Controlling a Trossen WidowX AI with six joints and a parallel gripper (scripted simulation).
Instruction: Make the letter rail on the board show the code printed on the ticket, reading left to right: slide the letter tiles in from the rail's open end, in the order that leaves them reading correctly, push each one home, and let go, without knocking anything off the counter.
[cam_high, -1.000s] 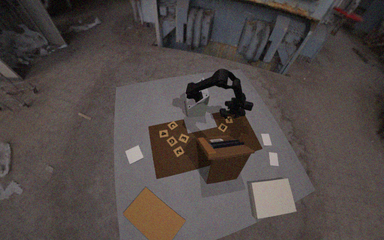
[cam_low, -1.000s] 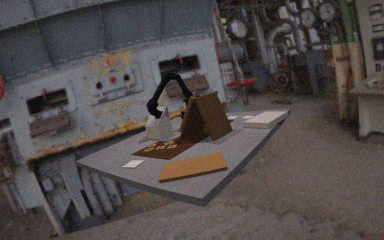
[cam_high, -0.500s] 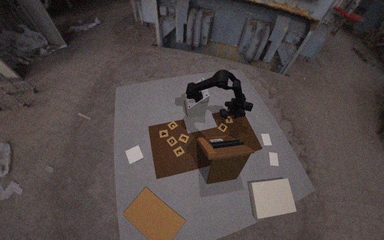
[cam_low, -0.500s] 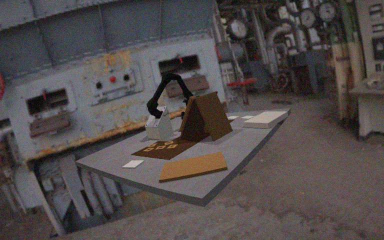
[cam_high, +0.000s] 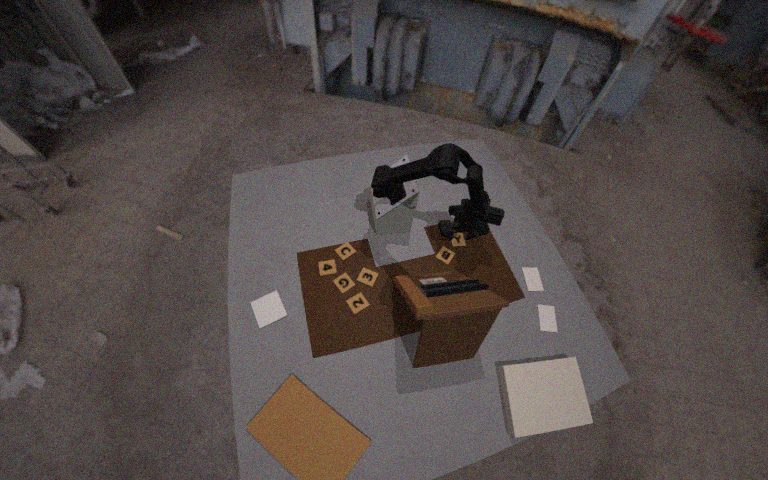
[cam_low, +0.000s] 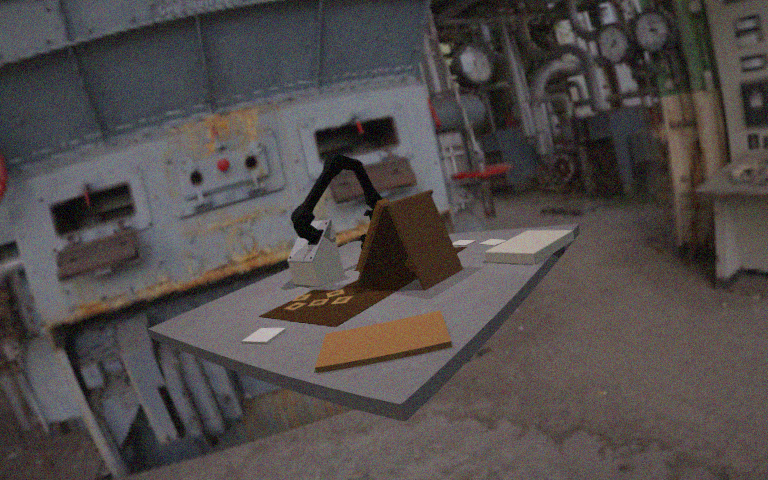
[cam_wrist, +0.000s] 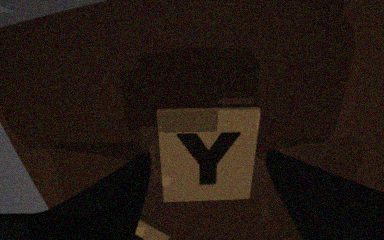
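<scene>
Two fingers of the gripper (cam_high: 465, 230) (cam_wrist: 209, 156) stood well parted, holding nothing, one on either side of the Y tile (cam_high: 458, 240) (cam_wrist: 172, 172). The Y tile lay on the brown mat (cam_high: 504, 277) (cam_low: 283, 314), near the B tile (cam_high: 445, 255). Five further tiles, the C tile (cam_high: 345, 251) among them, lay on the mat's other part. The letter rail (cam_high: 455, 287) sat on the board (cam_high: 453, 339) (cam_low: 421, 237); no letter tile was seen in it.

Risks, as judged: closing off-centre could have twisted the Y tile or nudged the B tile. A low descent could have pressed fingertips into the mat. The ticket (cam_high: 432, 280) was illegible from above, so the right order remained unconfirmed; a wrong first tile would have blocked later ones.
</scene>
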